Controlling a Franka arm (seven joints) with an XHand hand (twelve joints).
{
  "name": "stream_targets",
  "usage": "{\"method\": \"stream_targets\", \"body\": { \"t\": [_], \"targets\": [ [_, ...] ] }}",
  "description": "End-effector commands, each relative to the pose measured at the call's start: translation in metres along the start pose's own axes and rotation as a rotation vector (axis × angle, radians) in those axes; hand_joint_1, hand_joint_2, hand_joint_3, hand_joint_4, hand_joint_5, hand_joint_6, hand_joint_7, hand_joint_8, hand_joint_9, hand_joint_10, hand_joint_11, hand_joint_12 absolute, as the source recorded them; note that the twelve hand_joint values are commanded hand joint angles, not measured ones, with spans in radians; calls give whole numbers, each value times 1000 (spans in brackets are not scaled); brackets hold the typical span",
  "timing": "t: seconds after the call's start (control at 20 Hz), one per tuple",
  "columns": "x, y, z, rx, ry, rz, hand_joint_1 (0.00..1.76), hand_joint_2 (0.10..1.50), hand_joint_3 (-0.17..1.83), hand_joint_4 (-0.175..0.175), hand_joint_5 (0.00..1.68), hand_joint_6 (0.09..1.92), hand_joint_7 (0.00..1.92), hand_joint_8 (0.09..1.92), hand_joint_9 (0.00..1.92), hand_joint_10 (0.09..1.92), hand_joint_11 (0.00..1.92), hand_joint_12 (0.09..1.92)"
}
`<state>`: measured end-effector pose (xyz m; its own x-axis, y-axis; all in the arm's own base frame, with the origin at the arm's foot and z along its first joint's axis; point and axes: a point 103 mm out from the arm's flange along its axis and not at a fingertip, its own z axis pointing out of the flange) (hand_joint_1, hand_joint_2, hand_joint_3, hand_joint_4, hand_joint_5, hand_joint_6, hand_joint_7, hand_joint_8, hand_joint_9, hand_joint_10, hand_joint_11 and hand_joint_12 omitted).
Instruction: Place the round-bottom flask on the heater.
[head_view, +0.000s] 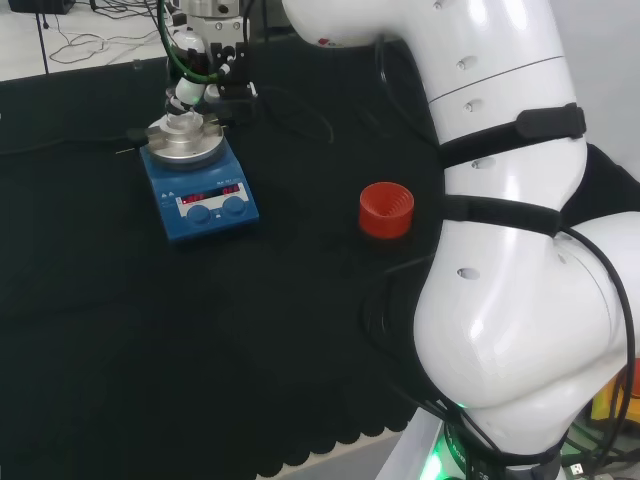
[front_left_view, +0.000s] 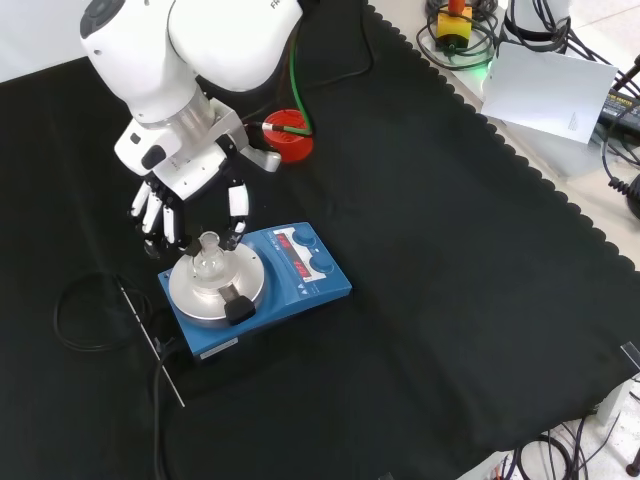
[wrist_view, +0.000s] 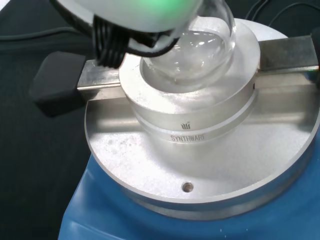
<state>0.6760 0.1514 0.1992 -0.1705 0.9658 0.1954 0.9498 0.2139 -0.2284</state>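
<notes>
Where the black cloth covered the table (front_left_view: 450, 300), stood toward the left of the front view the blue heater (front_left_view: 295, 275), with a round metal plate and a metal block on top. Hung just above that block the hand (front_left_view: 190, 195), opened, with fingers (front_left_view: 152, 215) fairly straight and spread apart, some at one side of the flask's neck and one at the other side. Could not tell whether any fingertip touched the glass. Stood well apart from the heater, with nothing on it, a red ribbed stand (front_left_view: 290, 135). Sat in the bowl of the block, neck upward, the round-bottom flask (front_left_view: 208, 260); by judgement, was as good as placed, with only the pulling away of the hand left.

Might go wrong exactly there. If lifted at a slant, or with a fingertip against the neck, could drag the glass, tilt it out of the bowl and send it rolling over the plate onto the cloth. Could also catch on the black knob (front_left_view: 238, 308) beside the block.
</notes>
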Motion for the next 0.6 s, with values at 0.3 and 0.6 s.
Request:
{"method": "stream_targets", "body": {
  "t": [0.3, 0.6],
  "targets": [
    [0, -4, -4, -3, 18, -11, 976, 624, 685, -41, 587, 827, 302, 703, 560, 640, 289, 1352],
    [5, -16, -8, -25, 10, -23, 967, 597, 699, -36, 503, 735, 274, 705, 530, 656, 261, 1362]
  ]
}}
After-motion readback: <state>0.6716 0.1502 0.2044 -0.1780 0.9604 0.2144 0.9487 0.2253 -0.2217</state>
